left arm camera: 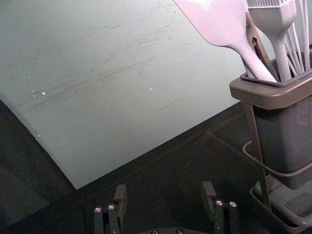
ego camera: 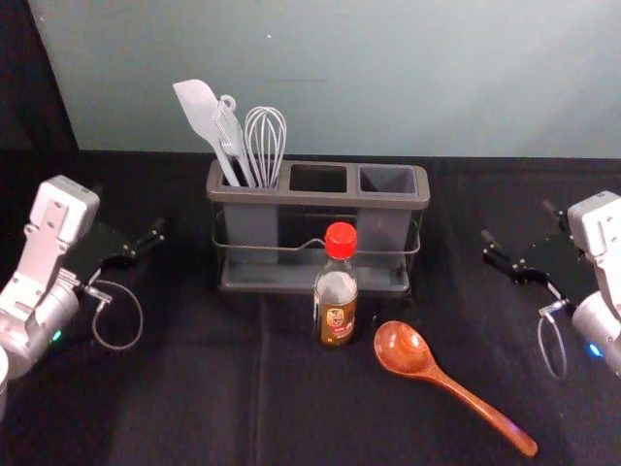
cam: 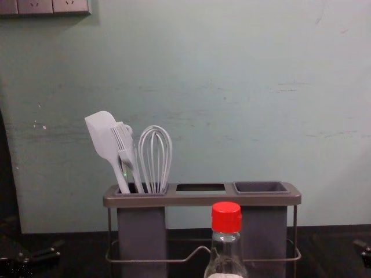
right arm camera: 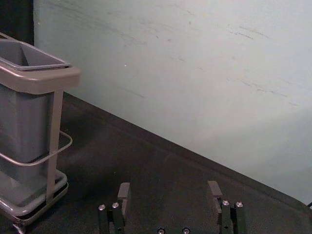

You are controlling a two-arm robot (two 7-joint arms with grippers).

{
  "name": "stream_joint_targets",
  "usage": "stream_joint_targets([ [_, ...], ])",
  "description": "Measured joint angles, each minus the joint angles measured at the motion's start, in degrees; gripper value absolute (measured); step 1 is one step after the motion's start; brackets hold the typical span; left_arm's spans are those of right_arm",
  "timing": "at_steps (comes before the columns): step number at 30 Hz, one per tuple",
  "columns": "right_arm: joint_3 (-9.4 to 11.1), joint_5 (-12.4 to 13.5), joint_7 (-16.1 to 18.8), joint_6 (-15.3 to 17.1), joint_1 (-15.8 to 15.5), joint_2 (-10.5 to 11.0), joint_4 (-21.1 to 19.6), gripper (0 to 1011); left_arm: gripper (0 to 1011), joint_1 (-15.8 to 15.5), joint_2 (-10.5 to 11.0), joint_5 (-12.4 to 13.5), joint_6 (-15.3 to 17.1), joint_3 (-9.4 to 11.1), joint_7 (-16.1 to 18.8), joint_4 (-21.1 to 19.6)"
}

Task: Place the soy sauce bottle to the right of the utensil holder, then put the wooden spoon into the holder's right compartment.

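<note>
Nearer the robot than the right gripper (right arm camera: 169,190), which stands spread and empty, the wooden spoon (ego camera: 403,348) could twist if pinched off-balance. To that gripper's left, the upright soy sauce bottle (ego camera: 337,306) could topple if nudged high. One spoon, one bottle; behind, between the right gripper and the equally spread, empty left gripper (left arm camera: 165,191), one utensil holder (ego camera: 320,198), one spatula (cam: 103,136), one basting brush (cam: 123,139), one whisk (cam: 155,161).

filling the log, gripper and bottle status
Left gripper open, left of holder; right gripper open, right of it. Soy sauce bottle upright in front. Wooden spoon beside bottle, may obstruct.
</note>
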Motion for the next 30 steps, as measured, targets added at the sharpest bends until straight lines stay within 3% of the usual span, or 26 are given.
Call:
stream_joint_targets([
  [30,0.00,0.00,0.02,-0.01,0.00,0.00,0.00,1002,1005,0.00,0.00,0.00,0.00,0.00,0.00,0.00],
])
